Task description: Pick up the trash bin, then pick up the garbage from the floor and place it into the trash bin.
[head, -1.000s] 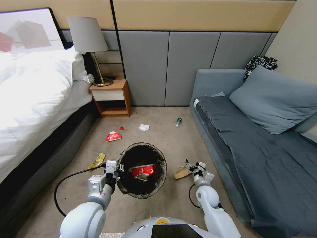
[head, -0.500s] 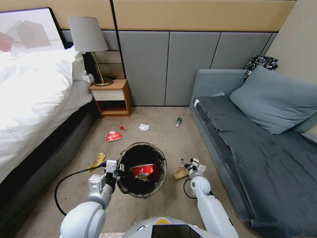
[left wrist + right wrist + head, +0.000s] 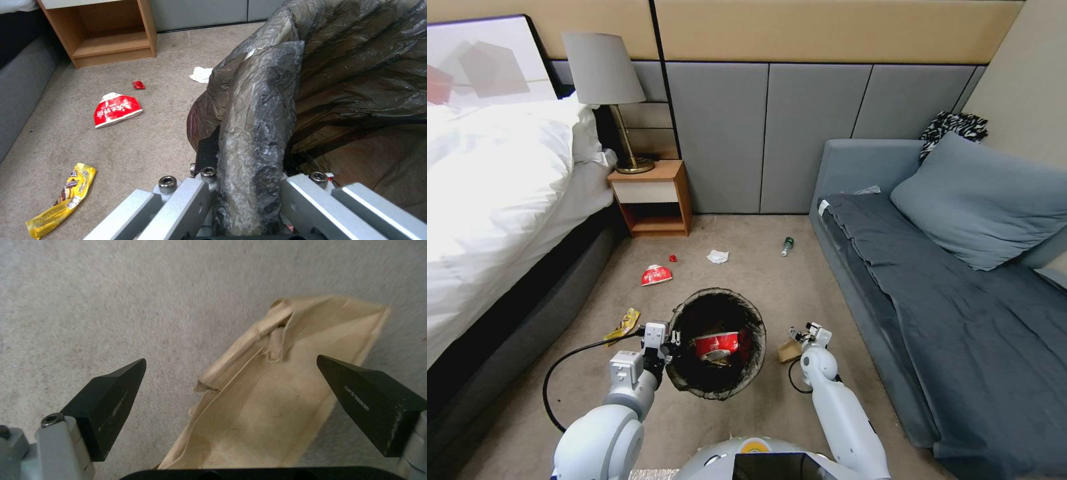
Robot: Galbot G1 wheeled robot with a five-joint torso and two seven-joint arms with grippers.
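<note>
Trash bin (image 3: pixel 716 343): small round bin lined with a dark bag, held off the carpet in front of the robot; a crushed red-and-white cup (image 3: pixel 716 345) already lies inside.
Left hand (image 3: pixel 662 337): clamped shut on the bin's left rim, bag liner (image 3: pixel 256 156) bunched between its fingers.
Paper bag (image 3: pixel 285 396): flattened brown bag on the carpet just right of the bin, mouth open toward the wrist camera.
Right hand (image 3: pixel 231 396): low over the paper bag, black fingertips (image 3: pixel 113 396) spread wide, one over bare carpet and the other over the bag's far edge; nothing gripped yet.
Other garbage: second crushed red cup (image 3: pixel 656 275), yellow snack wrapper (image 3: pixel 623 325), small red scrap (image 3: pixel 673 257), white tissue (image 3: pixel 718 256) and small bottle (image 3: pixel 788 246), scattered on the floor between bed and sofa.
Surroundings: bed (image 3: pixel 500 200) on the left, wooden nightstand (image 3: pixel 652 198) with lamp, grey sofa (image 3: pixel 947 287) on the right.
Risk: thin, limp paper may slide or fold flat under the closing fingertips, so the hand could close on carpet alone; a pinch on one loose flap might tear or drop on the way to the bin.
Risk: the bin hangs from one rim grip through slippery liner, so it could tilt or slip.
</note>
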